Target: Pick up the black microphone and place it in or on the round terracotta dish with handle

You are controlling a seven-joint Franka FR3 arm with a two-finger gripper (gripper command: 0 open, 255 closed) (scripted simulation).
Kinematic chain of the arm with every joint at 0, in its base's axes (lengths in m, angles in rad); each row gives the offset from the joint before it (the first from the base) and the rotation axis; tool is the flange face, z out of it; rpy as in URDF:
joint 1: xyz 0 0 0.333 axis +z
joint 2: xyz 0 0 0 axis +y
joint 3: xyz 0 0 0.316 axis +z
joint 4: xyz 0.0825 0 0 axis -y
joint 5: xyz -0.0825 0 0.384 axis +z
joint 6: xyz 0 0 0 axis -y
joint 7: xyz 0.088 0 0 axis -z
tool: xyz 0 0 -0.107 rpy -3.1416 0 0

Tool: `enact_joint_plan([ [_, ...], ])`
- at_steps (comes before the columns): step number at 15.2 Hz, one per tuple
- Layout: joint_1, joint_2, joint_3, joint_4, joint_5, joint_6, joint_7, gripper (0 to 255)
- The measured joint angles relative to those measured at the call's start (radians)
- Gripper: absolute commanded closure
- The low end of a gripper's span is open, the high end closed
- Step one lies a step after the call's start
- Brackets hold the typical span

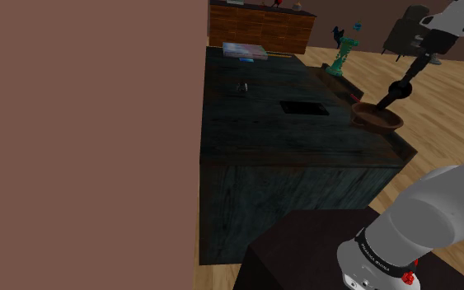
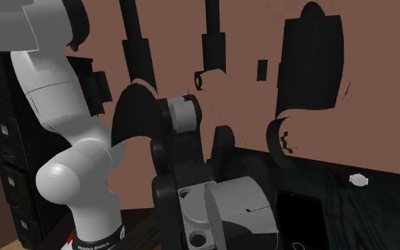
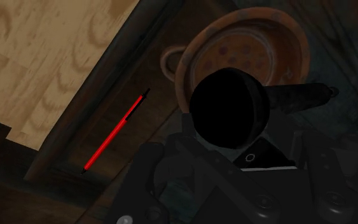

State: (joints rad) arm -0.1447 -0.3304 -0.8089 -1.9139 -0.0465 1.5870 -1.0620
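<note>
The round terracotta dish [image 1: 377, 118] sits at the dark table's edge, toward the shoulder view's right. Above it my black gripper [image 1: 424, 54] is shut on the black microphone [image 1: 399, 86], which hangs tilted with its lower end reaching down into the dish. In the wrist view the microphone's round black head [image 3: 228, 108] hovers over the dish [image 3: 260, 38]. The dish's loop handle [image 3: 170, 63] sticks out toward a red pen, and a dark shaft [image 3: 298, 95] reaches across the rim. My fingers are lost in the dark around the microphone.
A red pen [image 3: 115, 135] lies on the table near its edge, beside the dish. A green figurine [image 1: 339, 58], a pale flat box [image 1: 245, 51], a small object [image 1: 242, 86] and a dark rectangle [image 1: 304, 108] share the dark table [image 1: 246, 132]. A brown wall [image 1: 90, 140] blocks the shoulder view's left.
</note>
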Motion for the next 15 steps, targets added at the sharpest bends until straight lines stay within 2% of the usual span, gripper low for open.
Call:
enact_joint_plan([
  [6, -0.006, -0.008, -0.005, -0.087, -0.008, 0.081, -0.004, 255],
  [13, -0.007, -0.009, -0.007, -0.100, -0.009, 0.093, -0.006, 255],
  [14, -0.007, -0.008, -0.007, -0.100, -0.009, 0.094, -0.006, 0],
  [15, -0.007, -0.008, -0.007, -0.100, -0.009, 0.094, -0.006, 0],
])
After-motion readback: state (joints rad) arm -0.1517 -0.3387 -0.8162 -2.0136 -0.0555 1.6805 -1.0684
